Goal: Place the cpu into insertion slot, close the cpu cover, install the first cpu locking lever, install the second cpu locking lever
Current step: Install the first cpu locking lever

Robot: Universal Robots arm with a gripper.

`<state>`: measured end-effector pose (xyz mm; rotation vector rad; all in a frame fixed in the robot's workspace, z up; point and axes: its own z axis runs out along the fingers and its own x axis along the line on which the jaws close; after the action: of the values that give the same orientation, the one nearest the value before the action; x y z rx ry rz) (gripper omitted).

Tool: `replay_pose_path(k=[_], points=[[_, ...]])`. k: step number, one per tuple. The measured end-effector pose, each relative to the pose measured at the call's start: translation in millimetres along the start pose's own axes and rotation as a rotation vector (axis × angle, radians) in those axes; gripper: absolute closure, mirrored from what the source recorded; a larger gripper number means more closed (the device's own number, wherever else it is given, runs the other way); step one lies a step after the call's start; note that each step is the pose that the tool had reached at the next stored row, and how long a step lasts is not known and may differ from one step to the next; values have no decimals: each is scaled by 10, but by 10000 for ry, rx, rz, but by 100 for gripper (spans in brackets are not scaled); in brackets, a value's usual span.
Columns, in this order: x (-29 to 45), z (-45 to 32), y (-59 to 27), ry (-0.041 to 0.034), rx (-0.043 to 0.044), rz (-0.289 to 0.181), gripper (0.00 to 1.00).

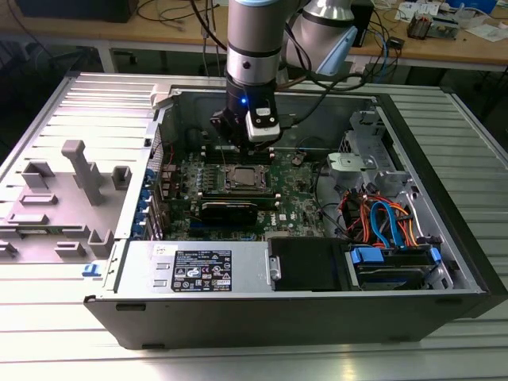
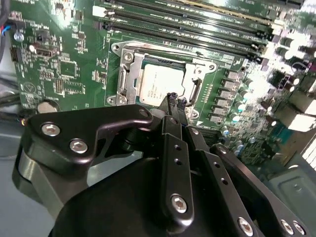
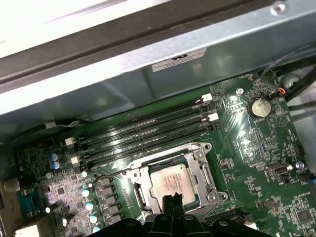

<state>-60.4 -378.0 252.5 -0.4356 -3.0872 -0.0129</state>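
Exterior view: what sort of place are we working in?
Probably an electronics lab or workshop: an open computer case with its green circuit board bared lies on a slatted metal table, and wooden benches behind carry cables.

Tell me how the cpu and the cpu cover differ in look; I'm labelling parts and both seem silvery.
The cpu is a solid, pale square plate; the cpu cover is an open frame with a square window. The cpu sits in the middle, showing through that window, while the cpu cover lies flat around it. Both are silver-grey metal and square in outline.
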Motion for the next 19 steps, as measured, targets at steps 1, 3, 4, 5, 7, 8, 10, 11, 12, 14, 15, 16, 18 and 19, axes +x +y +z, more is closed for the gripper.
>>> replay_pose_path(k=[1, 3, 4, 5, 7, 8, 10, 11, 12, 14, 15, 16, 18, 19], points=[[0, 0, 0, 2, 5, -217, 89], [1, 0, 0, 3, 14, -603, 89], [2, 0, -1, 4, 21, -882, 89], [3, 0, -1, 6, 27, -1120, 89], [5, 0, -2, 8, 38, -1523, 89], [8, 0, -2, 8, 41, -1625, 89], [12, 0, -3, 9, 44, -1763, 89], [15, 1, -4, 8, 43, -1785, 89], [21, 1, -6, 10, 32, -1788, 89], [54, 2, -17, 15, 9, -1798, 89], [73, 2, -22, 15, 6, -1809, 89], [99, 3, -29, 16, 7, -1824, 89], [142, 4, -42, 16, 8, -1849, 89], [168, 4, -49, 16, 9, -1865, 89]])
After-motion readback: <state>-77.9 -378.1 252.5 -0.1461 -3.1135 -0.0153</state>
